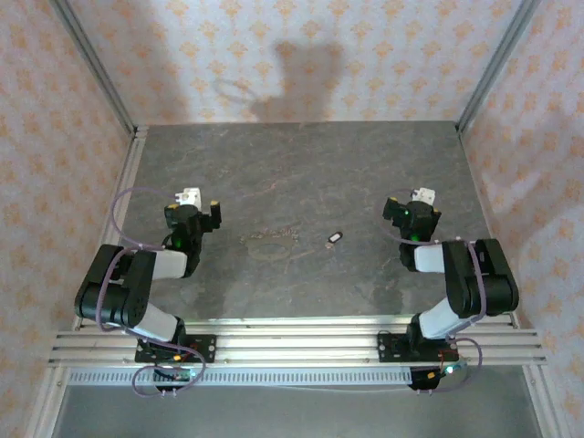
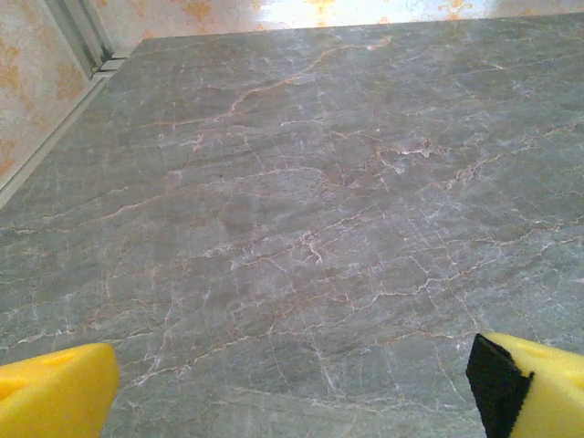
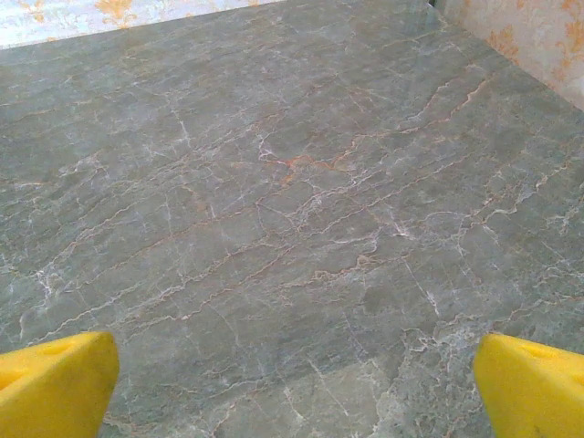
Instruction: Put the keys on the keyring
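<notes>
I've got both arms tucked back toward their bases, which I take as a ready pose. The left end effector [image 1: 199,206] sits at the left-middle of the overhead frame and the right end effector [image 1: 411,203] at the right-middle. Each is spread wide apart and holds nothing. In the left wrist view the yellow pads [image 2: 55,394] sit in the bottom corners with bare stone between them, and the right wrist view shows the same pads [image 3: 534,388]. The key [image 1: 335,239] lies flat just right of centre in the overhead frame, nearer the right arm. The keyring [image 1: 271,243] lies just right of centre, together with the key (it is small and I can barely trace it against the marbling). With the two pieces lying between the arms, I judge the right arm is the nearer to both. The bench [image 1: 301,155] is open on every side of both pieces. The patterned walls along the top and sides of the frame are well apart from them, and the metal rail [image 1: 292,342] at the bottom is the nearest edge. My worry is that both pieces lie flat on hard stone, so a pinch could slip.
</notes>
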You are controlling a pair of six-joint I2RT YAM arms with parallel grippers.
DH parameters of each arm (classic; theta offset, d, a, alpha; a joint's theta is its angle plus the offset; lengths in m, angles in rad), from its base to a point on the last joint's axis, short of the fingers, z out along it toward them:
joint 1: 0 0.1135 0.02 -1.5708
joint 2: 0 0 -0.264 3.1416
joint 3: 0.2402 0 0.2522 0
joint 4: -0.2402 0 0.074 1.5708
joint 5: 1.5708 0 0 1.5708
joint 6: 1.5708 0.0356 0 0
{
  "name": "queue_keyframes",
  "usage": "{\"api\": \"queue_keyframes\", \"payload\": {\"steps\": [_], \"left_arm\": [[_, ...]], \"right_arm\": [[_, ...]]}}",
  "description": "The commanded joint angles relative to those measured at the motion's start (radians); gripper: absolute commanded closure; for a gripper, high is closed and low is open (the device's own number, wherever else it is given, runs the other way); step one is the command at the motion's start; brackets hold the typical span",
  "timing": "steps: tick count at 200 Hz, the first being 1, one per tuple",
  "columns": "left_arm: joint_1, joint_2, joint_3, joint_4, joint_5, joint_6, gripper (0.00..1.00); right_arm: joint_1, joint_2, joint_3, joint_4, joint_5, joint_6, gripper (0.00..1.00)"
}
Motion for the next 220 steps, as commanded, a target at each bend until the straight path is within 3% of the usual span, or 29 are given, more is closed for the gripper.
{"api": "queue_keyframes", "payload": {"steps": [1,152,166,197,220], "left_arm": [[0.03,-0.002,0.045,-0.046,0.03,-0.009,0.0],[0.063,-0.002,0.055,-0.065,0.091,-0.025,0.0],[0.063,-0.004,0.052,-0.059,0.099,-0.023,0.03],[0.063,-0.115,0.224,-0.434,0.079,-0.034,0.07],[0.063,-0.206,0.306,-0.586,0.053,-0.06,0.07]], "right_arm": [[-0.005,-0.015,0.013,0.007,-0.017,-0.014,0.01],[-0.011,-0.012,0.017,0.0,-0.031,-0.01,0.01],[-0.011,-0.024,0.009,0.013,-0.016,-0.006,0.01],[-0.011,-0.167,0.174,-0.376,0.031,0.025,0.01],[-0.011,-0.249,0.311,-0.627,0.065,0.246,0.01]]}}
